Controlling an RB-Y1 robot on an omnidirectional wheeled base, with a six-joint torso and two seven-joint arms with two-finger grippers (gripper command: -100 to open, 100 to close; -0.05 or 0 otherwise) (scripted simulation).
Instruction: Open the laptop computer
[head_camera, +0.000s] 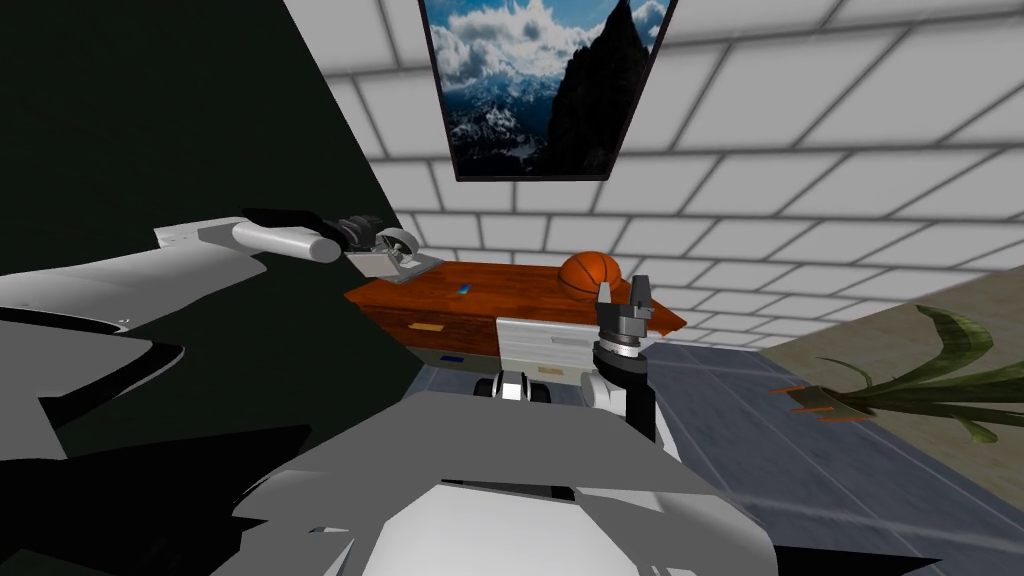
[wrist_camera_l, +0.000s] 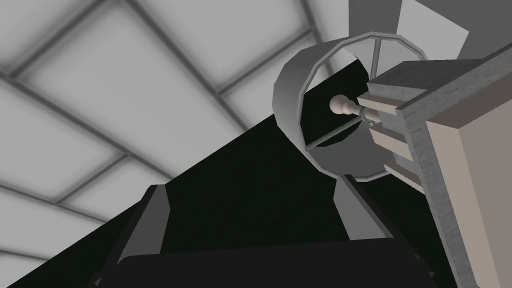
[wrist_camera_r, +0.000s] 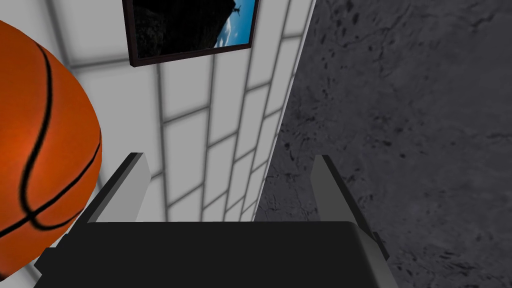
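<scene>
A brown wooden desk (head_camera: 470, 290) stands against the tiled wall. At its near edge is a light grey, lined rectangular slab (head_camera: 548, 345); I cannot tell whether it is the laptop. On the desk's left end sits a grey round ringed object on a flat grey base (head_camera: 395, 255). My left gripper (head_camera: 372, 238) is right at it, open (wrist_camera_l: 257, 220), and the ring (wrist_camera_l: 325, 115) lies just beyond one finger (wrist_camera_l: 360, 215). My right gripper (head_camera: 622, 296) points up beside the basketball (head_camera: 592, 275), open and holding nothing (wrist_camera_r: 230, 190).
A framed mountain picture (head_camera: 545, 85) hangs above the desk. A potted plant (head_camera: 930, 385) lies on the floor at the right. A black area (head_camera: 180, 120) is at the left. The basketball (wrist_camera_r: 40, 150) is close beside my right gripper's finger (wrist_camera_r: 125, 190).
</scene>
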